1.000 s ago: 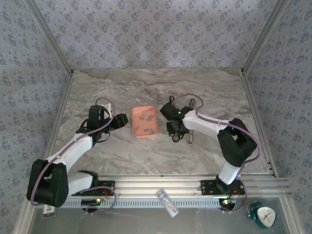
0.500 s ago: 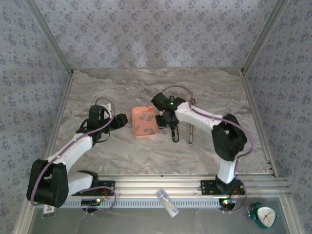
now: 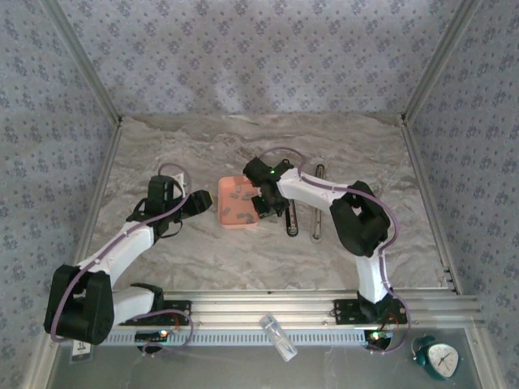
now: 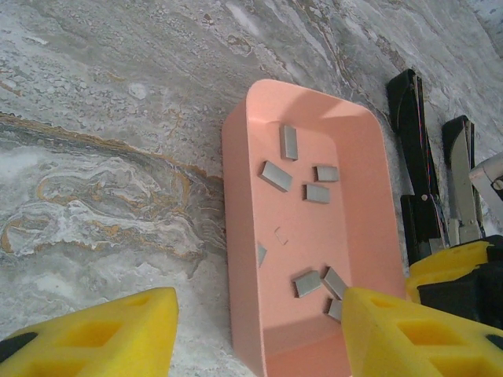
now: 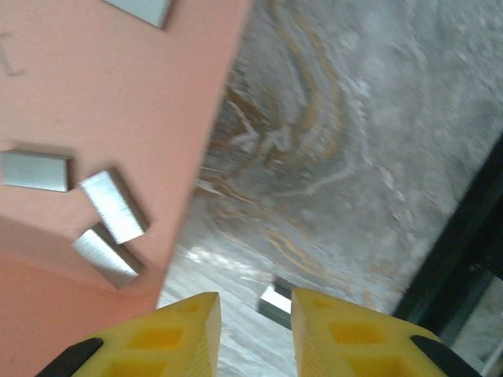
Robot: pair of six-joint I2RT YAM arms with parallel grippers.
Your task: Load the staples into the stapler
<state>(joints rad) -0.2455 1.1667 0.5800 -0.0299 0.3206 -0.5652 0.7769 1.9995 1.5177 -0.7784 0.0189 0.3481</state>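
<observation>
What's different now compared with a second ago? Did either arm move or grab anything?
The right arm swung left, away from above the stapler. Its jaws now hang at the right edge of the orange tray, slightly apart, with nothing visibly picked up. The tray has shifted slightly left; the left arm and the stapler look unmoved.

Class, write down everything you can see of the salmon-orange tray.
The tray is a shallow, salmon-orange rectangle with rounded corners and a low raised wall, looking like smooth plastic. It rests flat on the marbled table, beside the black stapler. Several small grey staple strips lie loose on its floor.
</observation>
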